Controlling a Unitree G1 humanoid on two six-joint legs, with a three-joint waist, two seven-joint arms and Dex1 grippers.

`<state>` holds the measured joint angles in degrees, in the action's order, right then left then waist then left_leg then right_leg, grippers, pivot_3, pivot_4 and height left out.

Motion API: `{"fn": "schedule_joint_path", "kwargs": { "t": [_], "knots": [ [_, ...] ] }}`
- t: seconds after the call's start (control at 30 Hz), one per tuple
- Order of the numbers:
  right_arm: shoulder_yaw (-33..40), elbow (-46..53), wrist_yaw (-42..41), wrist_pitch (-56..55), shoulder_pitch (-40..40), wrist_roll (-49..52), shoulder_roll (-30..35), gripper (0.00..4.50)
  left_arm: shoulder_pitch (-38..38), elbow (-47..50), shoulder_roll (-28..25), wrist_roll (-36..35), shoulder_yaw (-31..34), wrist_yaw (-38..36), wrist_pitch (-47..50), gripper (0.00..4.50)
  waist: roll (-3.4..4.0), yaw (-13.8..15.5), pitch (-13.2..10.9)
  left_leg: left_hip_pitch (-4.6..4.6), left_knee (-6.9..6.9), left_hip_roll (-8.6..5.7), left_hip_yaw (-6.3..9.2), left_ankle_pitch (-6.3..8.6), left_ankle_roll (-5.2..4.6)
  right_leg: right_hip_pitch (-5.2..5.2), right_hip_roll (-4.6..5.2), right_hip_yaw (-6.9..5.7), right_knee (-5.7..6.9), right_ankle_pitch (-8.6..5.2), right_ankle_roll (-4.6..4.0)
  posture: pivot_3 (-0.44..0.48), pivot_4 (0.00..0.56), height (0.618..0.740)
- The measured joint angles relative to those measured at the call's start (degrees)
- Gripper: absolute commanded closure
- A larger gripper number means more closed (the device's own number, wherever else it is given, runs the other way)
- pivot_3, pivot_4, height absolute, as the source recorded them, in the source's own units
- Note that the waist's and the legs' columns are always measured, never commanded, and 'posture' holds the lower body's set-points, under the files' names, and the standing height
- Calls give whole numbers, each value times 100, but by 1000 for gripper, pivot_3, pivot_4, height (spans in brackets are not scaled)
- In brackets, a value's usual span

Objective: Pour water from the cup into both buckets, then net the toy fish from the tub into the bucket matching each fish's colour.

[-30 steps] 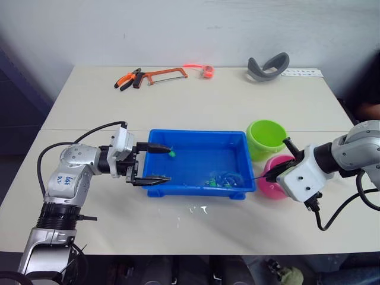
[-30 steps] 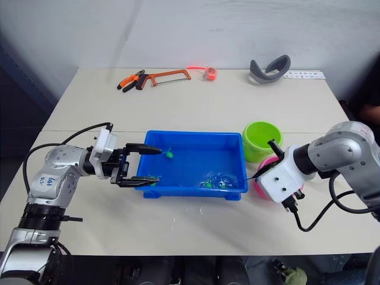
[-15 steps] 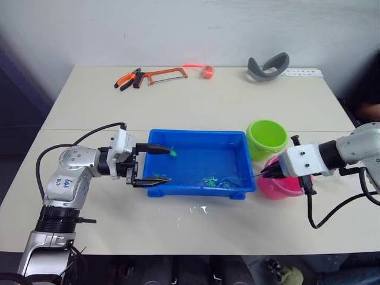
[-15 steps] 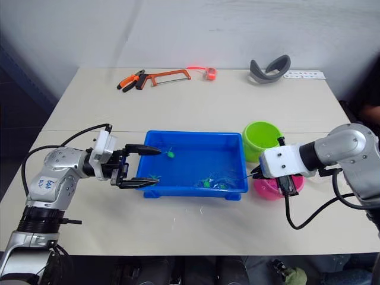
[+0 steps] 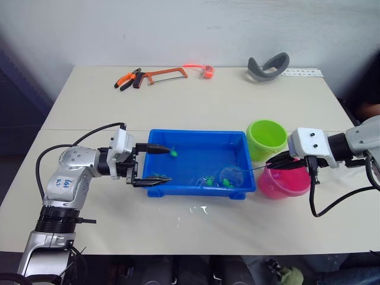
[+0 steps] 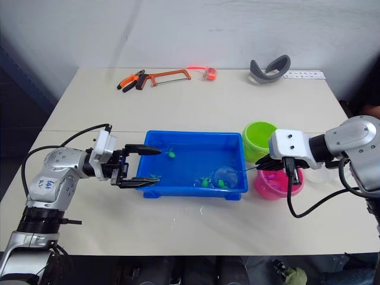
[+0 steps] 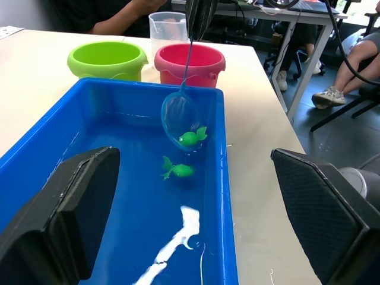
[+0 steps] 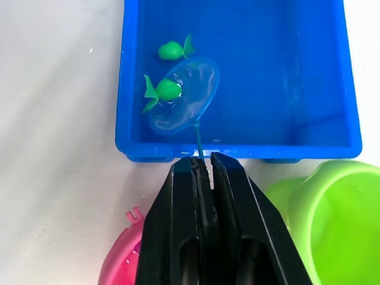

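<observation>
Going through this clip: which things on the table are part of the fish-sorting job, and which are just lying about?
Part of the job: tub, net, green fish, green bucket, pink bucket, clear cup, right gripper holding the net, left gripper at the tub.

Lying about: hacksaw, pliers, orange tape roll, grey headband.

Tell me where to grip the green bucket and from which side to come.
Grip the green bucket by its open rim, one finger inside the wall and one outside, coming down from above. It stands upright with its mouth up. Take the far side: the tub and the pink bucket crowd its near sides, and the right pincer with the net is there.
</observation>
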<state>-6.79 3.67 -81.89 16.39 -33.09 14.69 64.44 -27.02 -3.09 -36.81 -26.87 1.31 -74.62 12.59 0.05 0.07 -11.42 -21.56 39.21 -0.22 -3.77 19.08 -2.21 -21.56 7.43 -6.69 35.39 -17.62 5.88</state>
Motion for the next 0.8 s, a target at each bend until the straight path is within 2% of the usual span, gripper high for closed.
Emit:
{"fn": "schedule_joint_path", "kwargs": {
  "t": [0.5,0.8],
  "knots": [
    [17,-171,321,1075,-224,18,-126,4500,30,0,0,0,0,5,-16,65,0,-1,0,0,-1,0,0,0,1,-1,1,0,-1,0,0,0,150,740],
    [599,204,606,2731,-209,945,-174,4500,38,1,0,-48,51,5,-8,65,0,-3,0,-1,-2,0,2,0,1,-1,3,0,-1,0,0,0,150,740]
  ]
}}
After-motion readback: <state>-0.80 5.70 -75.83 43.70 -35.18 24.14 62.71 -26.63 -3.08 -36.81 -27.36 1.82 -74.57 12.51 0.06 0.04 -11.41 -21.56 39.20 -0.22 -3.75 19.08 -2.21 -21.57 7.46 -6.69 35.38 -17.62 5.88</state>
